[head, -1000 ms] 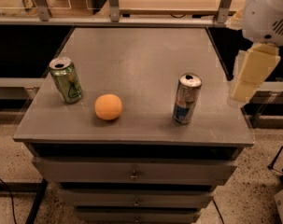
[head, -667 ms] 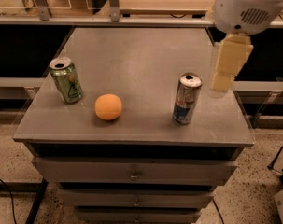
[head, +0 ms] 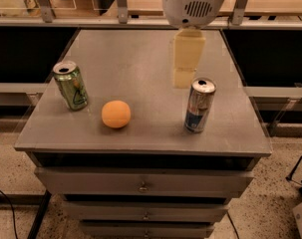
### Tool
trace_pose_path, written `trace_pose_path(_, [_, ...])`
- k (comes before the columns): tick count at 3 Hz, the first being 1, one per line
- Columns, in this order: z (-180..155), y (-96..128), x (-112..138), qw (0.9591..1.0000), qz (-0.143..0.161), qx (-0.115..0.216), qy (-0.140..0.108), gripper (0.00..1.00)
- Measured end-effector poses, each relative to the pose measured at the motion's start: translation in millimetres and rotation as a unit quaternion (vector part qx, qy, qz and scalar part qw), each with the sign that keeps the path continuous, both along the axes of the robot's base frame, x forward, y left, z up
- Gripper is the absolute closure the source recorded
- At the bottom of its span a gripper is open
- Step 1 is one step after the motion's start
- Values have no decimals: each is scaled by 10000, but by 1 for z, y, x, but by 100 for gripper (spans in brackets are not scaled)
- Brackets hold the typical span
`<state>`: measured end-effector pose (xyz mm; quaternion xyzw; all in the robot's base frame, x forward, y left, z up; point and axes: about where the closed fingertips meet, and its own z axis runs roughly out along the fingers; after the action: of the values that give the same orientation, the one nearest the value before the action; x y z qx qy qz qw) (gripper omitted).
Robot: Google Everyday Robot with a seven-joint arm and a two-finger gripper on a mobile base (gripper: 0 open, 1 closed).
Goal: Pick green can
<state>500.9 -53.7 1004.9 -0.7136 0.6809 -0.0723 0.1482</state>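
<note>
Hanging over the back right part of a grey cabinet top (head: 140, 49), the robot's white arm (head: 195, 1) is carrying its pale yellow gripper (head: 184, 77) above the surface. The gripper is sitting just behind the tall silver-and-blue can (head: 199, 105) and well apart from its target. Whether the gripper is released or clenched cannot be told from this angle, and nothing is showing in its hold.

The green can (head: 71, 85) is standing upright near the left edge of the top, toward the front. Its silver rim is facing up and its dark triangular mark is facing the camera. An orange (head: 116, 114) is lying between the two cans. It is nearer the green one but not touching it.

The step in hand appears to be the approach, with the pick itself not yet begun. Doing it well probably means crossing leftward and forward at a height that clears the tall can and the orange. The gripper should then be lining up directly over the green can before it descends. Coming down spread wide around the middle of the can's body and closing squarely looks safest, since a light can is likely to tip or slide if it is struck off-centre. The side nearest the orange is the tighter one and calls for care.
</note>
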Motion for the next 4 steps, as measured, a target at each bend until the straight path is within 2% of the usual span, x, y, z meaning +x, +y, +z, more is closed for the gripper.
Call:
trace_pose_path(2, [-9, 73, 3, 9982, 584, 46, 92, 0])
trace_pose_path(3, [-30, 130, 14, 9955, 913, 13, 263, 0])
trace_pose_path(4, [-30, 130, 14, 9955, 913, 14, 262, 0])
